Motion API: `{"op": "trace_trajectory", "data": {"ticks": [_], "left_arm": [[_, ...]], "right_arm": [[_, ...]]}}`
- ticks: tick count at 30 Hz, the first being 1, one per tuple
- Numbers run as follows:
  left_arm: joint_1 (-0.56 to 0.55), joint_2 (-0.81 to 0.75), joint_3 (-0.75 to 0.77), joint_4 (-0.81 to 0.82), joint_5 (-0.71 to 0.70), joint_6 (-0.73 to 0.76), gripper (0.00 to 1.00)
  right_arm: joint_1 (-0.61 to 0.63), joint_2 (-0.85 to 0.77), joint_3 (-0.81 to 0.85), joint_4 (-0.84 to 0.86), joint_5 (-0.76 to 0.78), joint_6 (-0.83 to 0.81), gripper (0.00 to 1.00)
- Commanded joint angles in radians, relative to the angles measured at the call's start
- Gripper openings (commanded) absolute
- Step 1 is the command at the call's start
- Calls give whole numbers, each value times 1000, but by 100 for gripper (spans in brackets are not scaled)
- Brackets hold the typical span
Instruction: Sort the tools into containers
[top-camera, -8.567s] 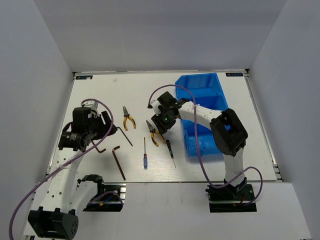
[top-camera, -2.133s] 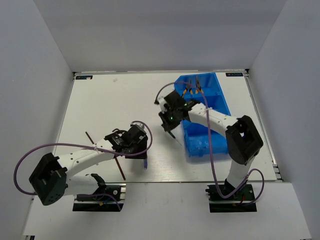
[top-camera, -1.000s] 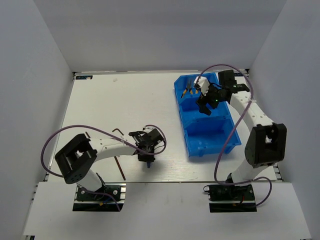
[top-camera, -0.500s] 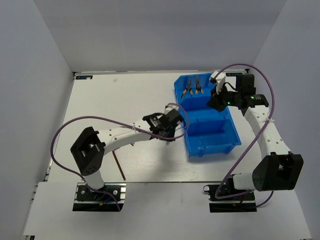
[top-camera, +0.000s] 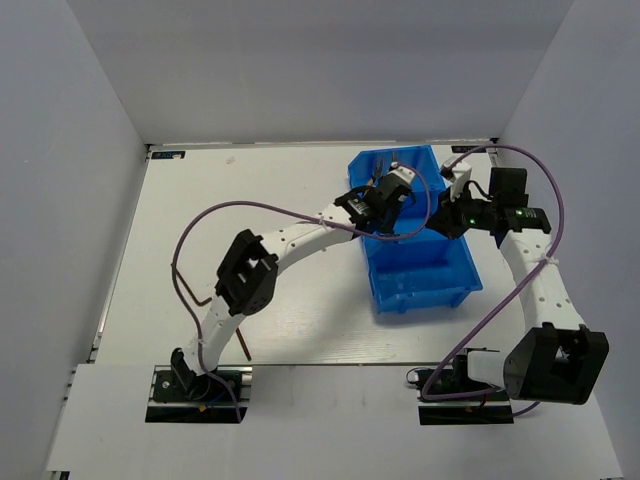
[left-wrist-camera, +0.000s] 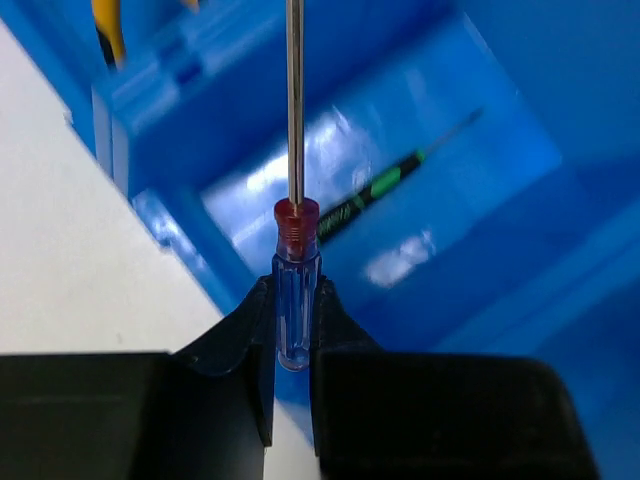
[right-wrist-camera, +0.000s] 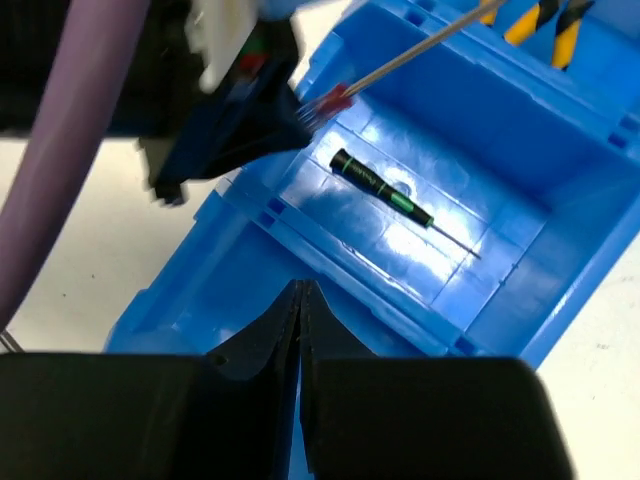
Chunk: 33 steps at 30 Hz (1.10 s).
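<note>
Between grey walls (top-camera: 320, 70), white tabletop (top-camera: 250, 190), blue bin (top-camera: 420, 282).

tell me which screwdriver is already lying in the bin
The black-green-handled screwdriver: it lies flat on the floor of the bin's middle compartment, while the blue-red one is clamped in the left gripper above it.

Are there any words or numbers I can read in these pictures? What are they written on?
No text here can be read.
Pale print on the handle of the black-and-green screwdriver lying in the bright blue plastic bin: too blurred to read.
Small blue stickers at the far corners of the white table: too small to read.
</note>
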Motion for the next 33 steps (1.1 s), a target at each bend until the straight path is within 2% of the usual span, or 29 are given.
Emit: {"op": "trace_trajectory", "data": {"ticks": [1,3,5,6,7,8,9,12,19,20,22,23,24,25,26,27,28,29,30,31,33], "left_arm": [[12,22,193,50,-28,85,0],[22,67,293,41,-28,108,0],[22,110,318,40,4,117,8],[31,119,327,53,33,126,13],[31,119,327,53,49,126,22],[31,131,327,53,62,126,39],[31,132,315,42,87,126,44],[40,110,252,56,110,126,55],[49,53,200,56,104,117,61],[49,20,178,39,57,96,61],[49,-46,131,2,-24,50,54],[49,-90,50,-21,-125,-39,47],[58,-202,-4,-51,-175,-100,32],[58,-267,-67,-83,-216,-168,26],[84,-334,-208,-169,-277,-247,21],[95,-405,-289,-215,-293,-420,18],[107,-560,-376,-252,-293,-500,18],[117,-642,-556,-306,-293,-639,20],[130,-725,-648,-326,-293,-711,31],[131,-888,-807,-353,-266,-781,37],[131,-1040,-936,-436,-246,-960,42]], "right_arm": [[-27,-23,-23,-45,-40,16,7],[-29,-24,-34,-49,-54,22,9],[-34,-26,-38,-51,-57,25,15],[-35,-24,-46,-54,-60,25,23],[-40,-20,-45,-56,-60,28,51],[-41,-24,-46,-56,-62,28,57],[-43,-23,-45,-57,-65,30,59],[-49,-15,-38,-56,-88,35,61],[-51,14,-19,-23,-188,53,62],[-47,16,-17,-37,-236,42,62],[-31,28,-18,-62,-281,-26,57],[-20,31,-31,-68,-336,-51,51],[6,39,-34,-66,-343,-62,49],[59,51,-38,-78,-344,-77,49],[84,57,-46,-80,-329,-94,47],[165,66,-51,-76,-303,-97,44],[199,89,-61,-69,-272,-97,44],[298,95,-64,-33,-227,-73,42],[336,124,-68,-14,-168,-58,40],[369,140,-68,4,-133,-10,40],[464,193,-51,56,-5,59,40]]}}
